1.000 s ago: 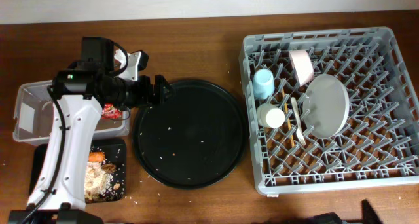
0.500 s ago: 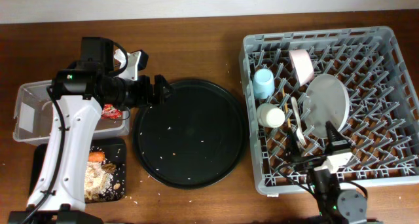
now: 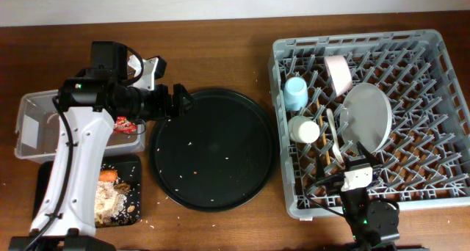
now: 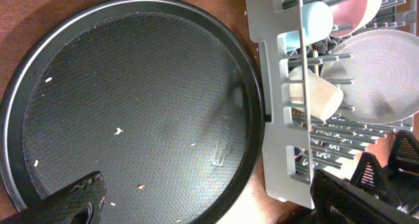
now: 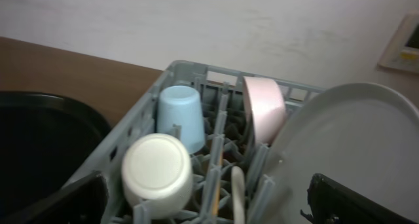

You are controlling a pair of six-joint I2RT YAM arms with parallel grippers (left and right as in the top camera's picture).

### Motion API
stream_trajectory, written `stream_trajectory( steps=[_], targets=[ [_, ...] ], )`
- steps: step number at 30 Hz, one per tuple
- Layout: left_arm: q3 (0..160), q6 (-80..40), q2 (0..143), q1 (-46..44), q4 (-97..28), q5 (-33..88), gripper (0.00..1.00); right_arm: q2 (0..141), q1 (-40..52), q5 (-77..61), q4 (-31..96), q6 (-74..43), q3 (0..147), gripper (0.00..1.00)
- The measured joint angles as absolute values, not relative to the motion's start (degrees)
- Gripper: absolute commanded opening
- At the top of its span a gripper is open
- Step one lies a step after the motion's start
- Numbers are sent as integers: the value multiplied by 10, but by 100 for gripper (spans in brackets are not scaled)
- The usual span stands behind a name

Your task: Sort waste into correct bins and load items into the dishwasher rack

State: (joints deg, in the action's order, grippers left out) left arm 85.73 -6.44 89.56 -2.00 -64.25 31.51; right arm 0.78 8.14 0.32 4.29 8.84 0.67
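**Overhead.** The dishwasher rack sits against the desk's right edge and is loaded in its left half. It holds the light blue cup, cream cup, small pinkish bowl, pale plate and white fork. Plate and bowl stand on edge between the pegs, which I judge keeps them upright and lets them drain. Brown slivers low beside the fork may be the chopsticks, but they are too small to confirm.

The clear tub is at the left edge with the red wrapper in its right end. My left arm hides much of the tub, and I can find no tissue. The shallow black tray by the near-left corner holds the carrot and food scraps, so food looks to be kept apart from packaging. The big round tray at mid-desk carries only crumbs.

The left gripper hovers over the round tray's left rim. The right gripper hangs over the rack's near side, just beside the plate.

**Left wrist.** The fingers are spread wide with nothing between them. The round tray lies below, and the rack's left wall and both cups are at the right.

**Right wrist.** The fingers are parted to the frame's lower corners and are empty. The view looks across the cups, bowl and plate. Sorting and loading look nearly finished.
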Motion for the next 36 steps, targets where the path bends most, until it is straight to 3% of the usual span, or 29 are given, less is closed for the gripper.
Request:
stream_trajectory(
  steps=[24, 31, 36],
  targets=[
    [857, -64, 888, -20, -643, 314, 99, 8, 70, 3, 43, 55, 7, 99],
    [846, -64, 486, -20, -642, 311, 99, 8, 70, 3, 43, 51, 7, 99],
    [656, -63, 255, -19, -643, 287, 99, 7, 70, 3, 43, 51, 7, 99]
  ],
)
